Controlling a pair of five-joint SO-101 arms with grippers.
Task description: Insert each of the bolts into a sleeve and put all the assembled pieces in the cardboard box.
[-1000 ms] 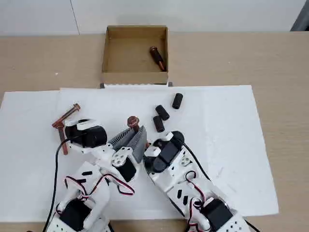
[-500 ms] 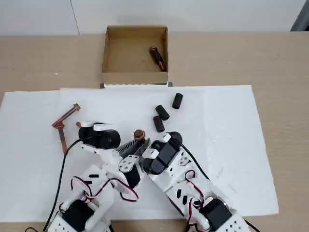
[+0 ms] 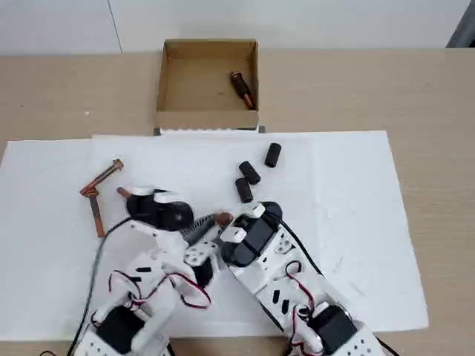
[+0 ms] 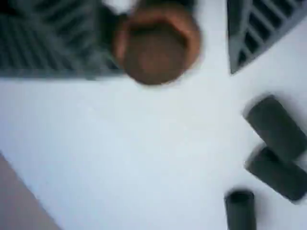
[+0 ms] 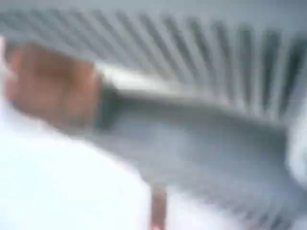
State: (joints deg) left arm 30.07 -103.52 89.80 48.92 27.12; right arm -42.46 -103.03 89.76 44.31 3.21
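Observation:
My left gripper (image 3: 208,224) is open around a copper bolt (image 3: 223,219), which is tilted with its head toward my right gripper (image 3: 236,231) and almost touches it. In the left wrist view the bolt head (image 4: 156,45) sits between the ribbed grey fingers (image 4: 259,33). The right wrist view has the copper bolt (image 5: 48,86) and a ribbed finger (image 5: 192,48) very close. Three black sleeves (image 3: 273,154) (image 3: 249,173) (image 3: 243,190) lie on the white paper just beyond the grippers. The cardboard box (image 3: 159,81) at the back holds one assembled piece (image 3: 242,89).
Two loose bolts (image 3: 102,178) (image 3: 95,211) lie in an L shape on the paper's left side, beside the left arm. White paper (image 3: 349,193) covers the wooden table in front of the box. The sleeves also lie in the left wrist view (image 4: 276,125).
The left gripper has swung right and toward the near edge, tipping the bolt from upright to slanted, its head now up against the right gripper. The right arm has stayed put.

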